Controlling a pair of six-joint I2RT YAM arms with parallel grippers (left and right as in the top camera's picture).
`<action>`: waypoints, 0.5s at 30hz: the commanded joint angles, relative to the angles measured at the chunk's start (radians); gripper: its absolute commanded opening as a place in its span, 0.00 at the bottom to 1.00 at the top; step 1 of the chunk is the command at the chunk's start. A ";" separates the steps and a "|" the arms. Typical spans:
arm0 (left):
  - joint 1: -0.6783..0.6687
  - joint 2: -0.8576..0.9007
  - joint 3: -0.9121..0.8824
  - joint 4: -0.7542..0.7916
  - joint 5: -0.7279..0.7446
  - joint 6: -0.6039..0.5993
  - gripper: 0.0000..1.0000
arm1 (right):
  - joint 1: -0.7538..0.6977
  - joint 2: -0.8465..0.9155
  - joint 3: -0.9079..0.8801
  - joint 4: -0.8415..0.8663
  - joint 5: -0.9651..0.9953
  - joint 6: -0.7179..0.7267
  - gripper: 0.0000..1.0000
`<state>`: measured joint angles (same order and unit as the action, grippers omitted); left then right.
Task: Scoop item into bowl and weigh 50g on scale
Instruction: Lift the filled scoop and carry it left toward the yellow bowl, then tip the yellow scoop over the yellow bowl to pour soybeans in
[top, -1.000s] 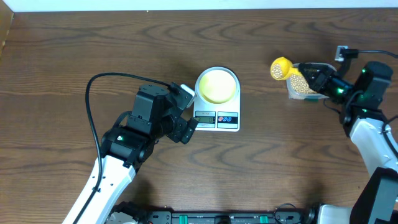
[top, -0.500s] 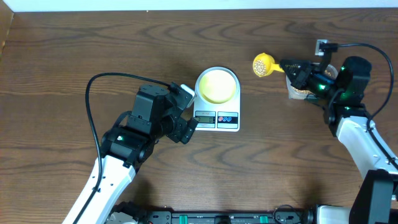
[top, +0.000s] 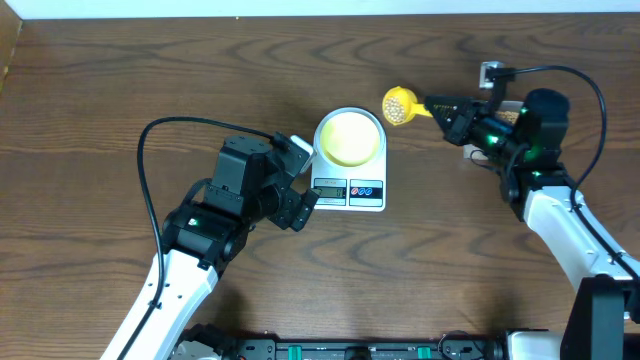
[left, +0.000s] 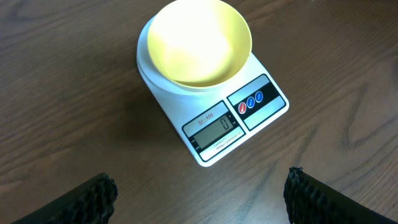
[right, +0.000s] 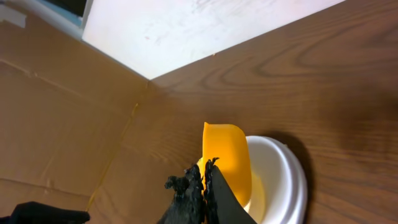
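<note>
1. Right gripper (top: 441, 105): clenched on the handle of a yellow scoop (top: 411, 108). The jaws are fully closed around the handle, and the scoop head points toward the scale (top: 366, 192).
2. Scoop contents: a load of small tan beans (top: 397, 104) sits in the scoop head. In the overhead view the scoop head is just beside the scale's far right corner. In the right wrist view the back of the scoop overlaps the white rim below it. Whether the scoop touches anything there cannot be told.
3. Left gripper (left: 200, 182): released, with the jaws spread wide and nothing between them. It hangs just beside the scale's display edge, toward the left corner, and touches neither the scale nor the bowl (left: 205, 62).
4. Bowl: pale yellow, seated upright on the platform of the scale, on the half away from the display (left: 216, 126). The interior is bare, with no beans in it.
5. Scale: white, flat on the brown worktop (left: 74, 93). The display shows 0, and three round buttons sit beside the display.
6. Clear container (top: 467, 150): well to the right of the scale, mostly hidden under the right arm. Tan beans can be made out in it.
</note>
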<state>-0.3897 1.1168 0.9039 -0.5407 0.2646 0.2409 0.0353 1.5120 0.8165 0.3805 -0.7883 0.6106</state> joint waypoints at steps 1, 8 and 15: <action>0.004 0.002 -0.019 0.004 0.016 0.013 0.88 | 0.038 0.007 0.011 0.005 0.024 0.006 0.01; 0.004 0.002 -0.019 0.003 0.016 0.013 0.88 | 0.087 0.007 0.011 0.005 0.054 0.006 0.01; 0.004 0.002 -0.019 0.003 0.016 0.013 0.88 | 0.127 0.007 0.011 0.005 0.080 -0.014 0.01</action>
<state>-0.3897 1.1168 0.9039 -0.5407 0.2646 0.2409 0.1440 1.5120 0.8165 0.3801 -0.7307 0.6102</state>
